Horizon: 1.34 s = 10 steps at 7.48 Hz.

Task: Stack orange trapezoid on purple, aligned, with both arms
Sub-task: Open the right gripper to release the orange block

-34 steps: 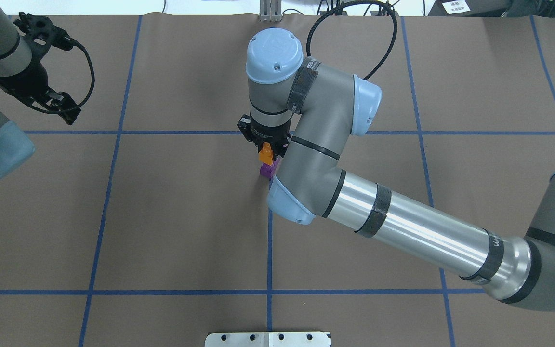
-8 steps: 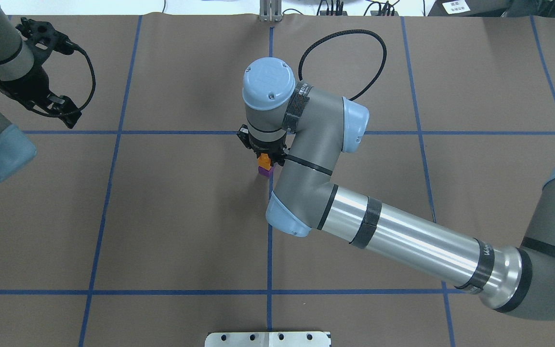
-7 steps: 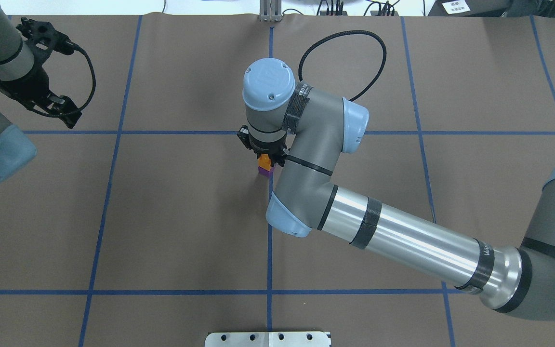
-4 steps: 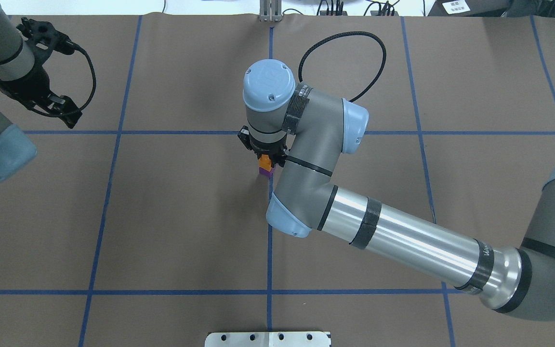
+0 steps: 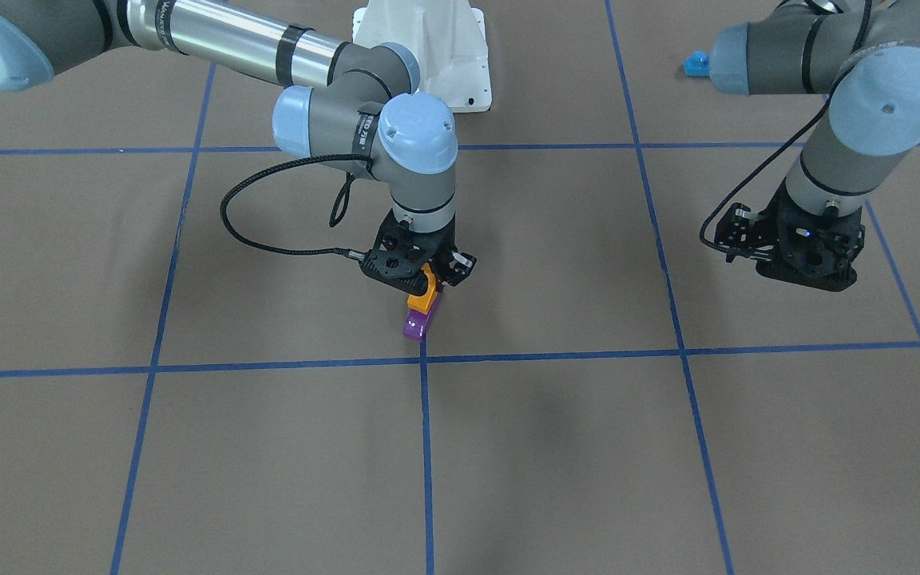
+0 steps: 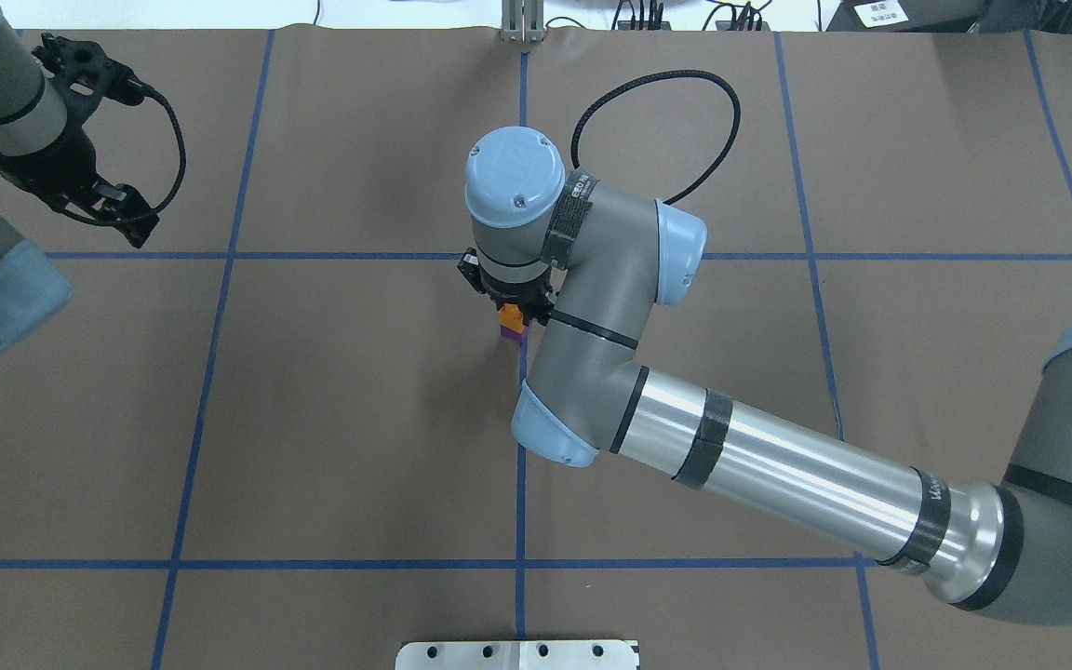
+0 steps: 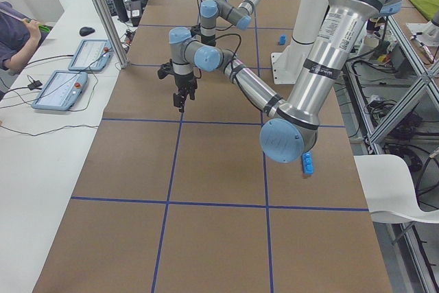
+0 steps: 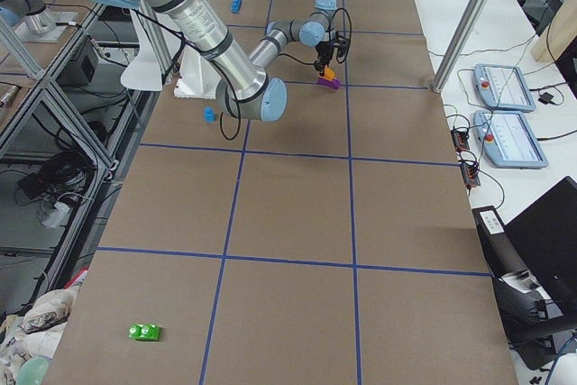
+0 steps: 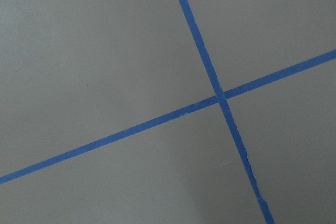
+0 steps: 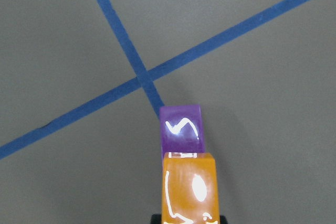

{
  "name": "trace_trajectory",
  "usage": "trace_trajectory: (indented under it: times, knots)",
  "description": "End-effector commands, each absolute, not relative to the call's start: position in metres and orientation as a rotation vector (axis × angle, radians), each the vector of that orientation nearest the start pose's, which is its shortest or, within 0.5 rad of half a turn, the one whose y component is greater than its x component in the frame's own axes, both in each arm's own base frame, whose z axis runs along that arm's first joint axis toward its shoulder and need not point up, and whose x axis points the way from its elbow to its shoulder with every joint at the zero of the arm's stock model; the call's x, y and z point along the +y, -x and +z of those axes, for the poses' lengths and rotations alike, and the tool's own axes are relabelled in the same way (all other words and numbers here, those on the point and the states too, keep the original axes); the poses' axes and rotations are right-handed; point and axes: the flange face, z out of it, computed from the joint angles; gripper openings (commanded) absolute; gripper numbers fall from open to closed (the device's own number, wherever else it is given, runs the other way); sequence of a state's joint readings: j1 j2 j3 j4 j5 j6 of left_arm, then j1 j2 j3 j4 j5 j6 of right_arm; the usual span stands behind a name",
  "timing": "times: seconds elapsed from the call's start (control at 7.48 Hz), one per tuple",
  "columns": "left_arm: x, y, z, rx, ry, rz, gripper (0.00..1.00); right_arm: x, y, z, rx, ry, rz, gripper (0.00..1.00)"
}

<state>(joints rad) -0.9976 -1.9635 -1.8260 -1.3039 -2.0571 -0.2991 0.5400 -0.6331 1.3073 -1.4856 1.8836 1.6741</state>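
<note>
My right gripper (image 5: 426, 281) is shut on the orange trapezoid (image 5: 421, 298) near the table's middle. The orange trapezoid rests on top of the purple brick (image 5: 417, 325), which stands on the brown table just beyond a tape crossing. In the right wrist view the orange trapezoid (image 10: 189, 190) fills the bottom and the purple brick (image 10: 180, 128) sticks out past it. From overhead both the orange trapezoid (image 6: 511, 318) and the purple brick (image 6: 516, 336) are mostly hidden by the wrist. My left gripper (image 6: 119, 210) is open and empty, far off to the left.
A small blue brick (image 5: 696, 64) lies by the right arm, and a long blue brick (image 7: 308, 162) lies near the left arm. A green brick (image 8: 143, 332) lies at the table's right end. The white robot base (image 5: 428, 48) stands at the robot's side of the table.
My right wrist has shifted slightly and sunk a little, covering more of the two bricks from overhead. The orange trapezoid stays gripped on the purple. The left arm has not moved.
</note>
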Motion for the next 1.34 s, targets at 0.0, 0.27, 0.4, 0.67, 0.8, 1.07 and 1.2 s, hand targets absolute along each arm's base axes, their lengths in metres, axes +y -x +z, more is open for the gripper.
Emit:
trace_trajectory:
  times: [0.0, 0.27, 0.4, 0.67, 0.8, 1.07, 1.2]
  knots:
    - [-0.552, -0.253, 0.362, 0.597, -0.137, 0.359, 1.00, -0.493, 0.623, 0.169, -0.818, 0.128, 0.494, 0.74]
    - [-0.552, -0.253, 0.362, 0.597, -0.137, 0.359, 1.00, -0.496, 0.619, 0.167, -0.823, 0.121, 0.491, 1.00]
    - [-0.552, -0.253, 0.362, 0.597, -0.137, 0.360, 1.00, -0.498, 0.615, 0.163, -0.831, 0.118, 0.491, 1.00]
    - [-0.553, -0.249, 0.361, 0.603, -0.153, 0.368, 1.00, -0.514, 0.567, 0.132, -0.906, 0.100, 0.506, 1.00]
    - [-0.556, -0.239, 0.360, 0.619, -0.178, 0.358, 1.00, -0.518, 0.524, 0.141, -0.904, 0.084, 0.468, 1.00]
    - [-0.564, -0.183, 0.379, 0.664, -0.189, 0.399, 1.00, -0.509, 0.417, 0.208, -0.883, -0.025, 0.293, 1.00]
    - [-0.566, -0.147, 0.400, 0.658, -0.202, 0.428, 1.00, -0.528, 0.360, 0.253, -0.869, -0.016, 0.248, 1.00]
